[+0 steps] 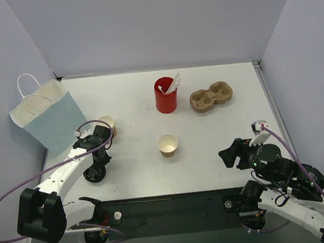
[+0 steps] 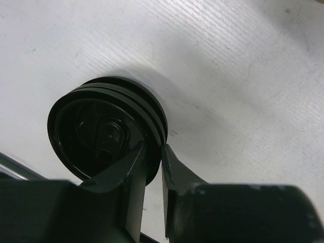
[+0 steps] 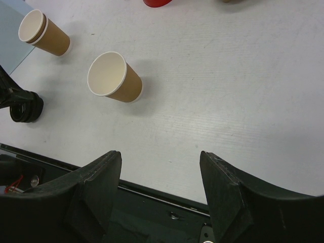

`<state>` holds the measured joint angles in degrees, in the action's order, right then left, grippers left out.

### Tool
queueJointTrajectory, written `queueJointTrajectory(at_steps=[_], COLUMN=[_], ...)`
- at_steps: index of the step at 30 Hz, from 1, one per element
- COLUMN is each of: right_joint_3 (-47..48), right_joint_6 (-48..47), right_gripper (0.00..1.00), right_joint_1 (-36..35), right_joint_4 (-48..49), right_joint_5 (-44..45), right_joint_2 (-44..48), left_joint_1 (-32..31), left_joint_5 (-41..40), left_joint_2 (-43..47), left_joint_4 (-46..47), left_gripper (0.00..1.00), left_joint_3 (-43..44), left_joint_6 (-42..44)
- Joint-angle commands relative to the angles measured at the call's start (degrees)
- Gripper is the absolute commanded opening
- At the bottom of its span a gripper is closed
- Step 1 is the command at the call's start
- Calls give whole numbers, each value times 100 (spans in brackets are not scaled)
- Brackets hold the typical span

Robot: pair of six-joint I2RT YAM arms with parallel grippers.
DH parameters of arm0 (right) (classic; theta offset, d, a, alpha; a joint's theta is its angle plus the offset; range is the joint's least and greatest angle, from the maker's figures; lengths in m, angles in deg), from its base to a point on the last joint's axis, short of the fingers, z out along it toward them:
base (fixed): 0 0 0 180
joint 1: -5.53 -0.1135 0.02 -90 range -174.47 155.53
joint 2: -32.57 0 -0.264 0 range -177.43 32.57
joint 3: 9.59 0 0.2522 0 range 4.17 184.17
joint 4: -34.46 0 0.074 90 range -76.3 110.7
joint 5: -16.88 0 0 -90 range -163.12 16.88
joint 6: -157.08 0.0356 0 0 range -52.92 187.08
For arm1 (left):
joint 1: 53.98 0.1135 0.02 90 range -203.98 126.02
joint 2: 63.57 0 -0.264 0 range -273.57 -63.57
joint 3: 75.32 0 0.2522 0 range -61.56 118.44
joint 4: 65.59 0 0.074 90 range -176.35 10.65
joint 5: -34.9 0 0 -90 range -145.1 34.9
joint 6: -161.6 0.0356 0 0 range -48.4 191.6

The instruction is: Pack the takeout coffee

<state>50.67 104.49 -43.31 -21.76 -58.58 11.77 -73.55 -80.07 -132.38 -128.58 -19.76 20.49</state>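
Left gripper [image 2: 154, 152] is seen pinched on the rim of the black lid stack [image 2: 101, 129]; right gripper [image 3: 159, 182] is held spread. No lidded takeout coffee is seen; the open cup [image 1: 167, 144] stands mid-table. Lidding is judged in hand: a lid must be lifted across.

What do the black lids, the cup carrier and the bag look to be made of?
Black lids: glossy moulded plastic, going by the sheen and ribbed rims.
Cup carrier: probably matte brown moulded pulp, with pressed round wells.
Bag: seemingly pale blue paper, with crisp folds and white cord handles.

Red cup [image 3: 157, 2] cut by the top edge; black lid [image 2: 96, 131] partly behind left claw [image 2: 156, 153].
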Motion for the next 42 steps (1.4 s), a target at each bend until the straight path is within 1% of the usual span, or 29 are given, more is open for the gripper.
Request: queueJointTrajectory(at_steps=[1,3,6,11,14,17,20,21,22,23,24,25,26,27,28,29,30,31,32,33,34,35,36,37,38,39,40,41,42], right_joint_3=[-62,-62,-71,-53,-53,-10,-36,-53,-106,-141,-159,-220,-238,-290,-317,-378,-405,-431,-536,-598,-711,-939,-1080,-1204,-1309,-1493,-1538,-1582,-1652], right_joint_6=[-23,-23,-23,-14,-14,-58,-128,-198,-242,-278,-295,-339,-357,-374,-383,-383,-375,-383,-453,-523,-602,-768,-857,-936,-1111,-1235,-1349,-1516,-1804], right_gripper=[64,64,64,64,64,64,64,64,64,64,64,64,64,64,64,64,64,64,64,64,63,63,62,61,60,60,60,60,59], right_joint_1=[-29,-29,-29,-20,-29,-20,-29,-29,-29,-29,-29,-29,-29,-29,-29,-29,-29,-29,-29,-29,-29,-38,-38,-38,-73,-99,-134,-222,-301], right_joint_4=[71,71,71,71,80,124,378,596,737,1009,1151,1317,1650,1836,2012,2379,2583,2776,3239,3505,3786,4493,4849,5209,5839,6106,6326,6659,6811], right_joint_5=[48,48,40,48,31,-83,-329,-425,-513,-671,-751,-830,-1005,-1093,-1190,-1278,-1409,-1619,-1735,-2058,-2218,-2437,-2796,-2930,-2983,-2993,-2932,-2879,-2809], right_joint_2=[6,5,-3,-21,-38,-82,-74,-65,-74,-74,-108,-126,-152,-188,-223,-249,-336,-363,-407,-477,-513,-548,-618,-645,-697,-802,-873,-926,-1039], left_joint_1=[41,41,41,32,32,24,15,-2,-20,-38,-73,-99,-160,-204,-274,-371,-433,-503,-582,-757,-854,-951,-1082,-1145,-1189,-1259,-1286,-1295,-1303], left_joint_5=[-245,-236,-254,-245,-131,193,991,1621,1958,2657,2977,3302,4089,4532,4910,5593,5930,6229,6615,6750,6829,6821,6821,6813,6769,6760,6751,6708,6681], left_joint_2=[176,219,255,439,614,921,1290,1370,1501,1555,1590,1625,1643,1652,1670,1678,1696,1774,1810,1845,1915,1942,1968,1969,1969,1960,1942,1934,1925], left_joint_4=[107,89,10,-121,-332,-447,-202,-122,70,176,273,500,668,878,1350,1607,1923,2683,3074,3460,4152,4385,4596,5042,5220,5605,5800,5976,6169], left_gripper=[26,22,20,20,20,19,17,16,16,17,16,16,16,16,16,16,16,16,16,16,16,16,16,16,16,16,16,16,16], left_joint_3=[65,82,170,363,530,855,1180,1294,1339,1374,1409,1453,1445,1410,1305,1226,1138,868,743,611,514,418,382,373,329,303,276,250,136], left_joint_6=[-92,-74,-66,57,198,522,1110,1373,1480,1673,1727,1762,1832,1850,1842,1685,1553,1386,958,754,543,202,50,-108,-466,-652,-837,-1230,-1469])
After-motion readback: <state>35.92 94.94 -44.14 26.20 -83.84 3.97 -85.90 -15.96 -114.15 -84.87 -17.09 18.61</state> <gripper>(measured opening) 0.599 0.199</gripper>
